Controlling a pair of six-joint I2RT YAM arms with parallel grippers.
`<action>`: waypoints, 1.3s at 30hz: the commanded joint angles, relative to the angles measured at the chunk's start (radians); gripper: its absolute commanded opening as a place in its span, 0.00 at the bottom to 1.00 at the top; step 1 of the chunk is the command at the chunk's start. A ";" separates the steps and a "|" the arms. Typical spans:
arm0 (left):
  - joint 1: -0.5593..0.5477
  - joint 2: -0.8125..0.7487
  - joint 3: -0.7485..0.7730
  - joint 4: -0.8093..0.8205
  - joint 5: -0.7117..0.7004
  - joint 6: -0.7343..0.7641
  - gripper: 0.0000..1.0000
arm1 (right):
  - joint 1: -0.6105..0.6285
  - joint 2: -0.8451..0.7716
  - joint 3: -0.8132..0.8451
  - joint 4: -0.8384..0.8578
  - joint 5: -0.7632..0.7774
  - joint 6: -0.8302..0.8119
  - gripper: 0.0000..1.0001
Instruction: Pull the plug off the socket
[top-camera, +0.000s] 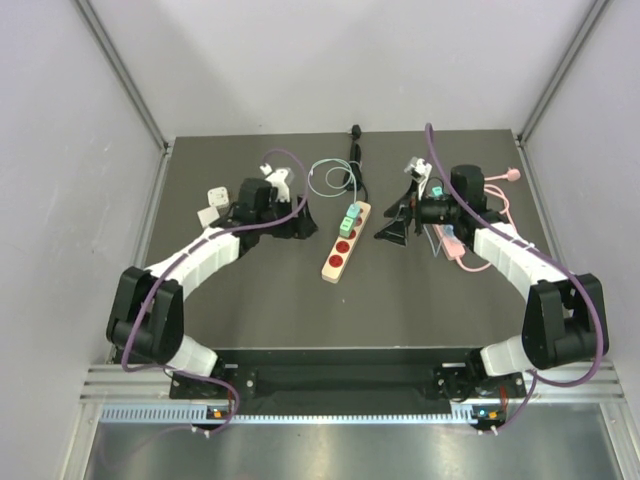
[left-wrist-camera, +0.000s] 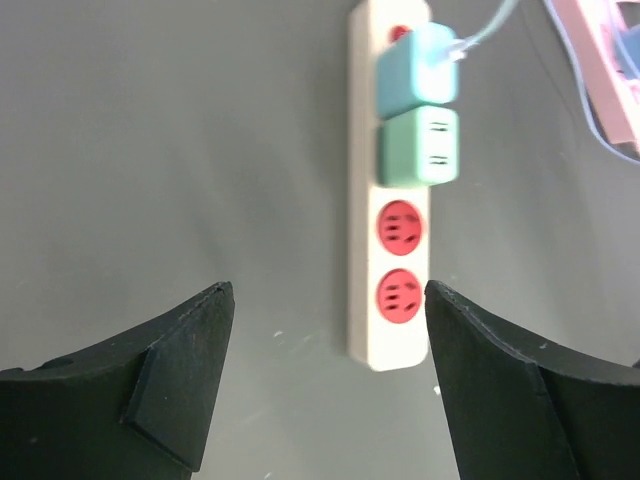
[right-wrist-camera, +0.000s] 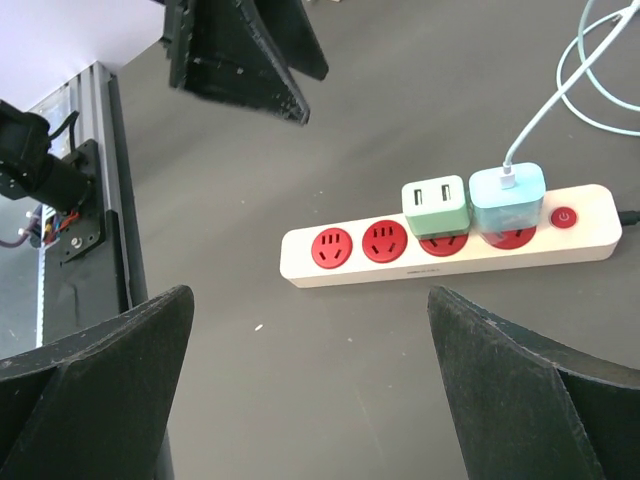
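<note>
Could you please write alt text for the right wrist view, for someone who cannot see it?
A cream plastic power strip lies on the dark grey table with a green two-port charger and a light blue charger with a pale cable plugged in side by side, two red sockets free. The open right gripper frames the bottom edge with black fingers.

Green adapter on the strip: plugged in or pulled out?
Plugged in. The green adapter sits seated on the power strip beside the blue charger; two red sockets are bare.
</note>
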 joint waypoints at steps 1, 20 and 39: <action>-0.057 0.026 0.078 0.010 -0.045 -0.025 0.81 | -0.019 -0.026 0.050 0.015 0.001 -0.037 1.00; -0.342 0.460 0.607 -0.343 -0.469 -0.010 0.64 | -0.054 -0.033 0.047 0.022 -0.014 -0.014 1.00; -0.376 0.589 0.720 -0.431 -0.582 0.021 0.53 | -0.068 -0.036 0.039 0.040 -0.027 0.009 1.00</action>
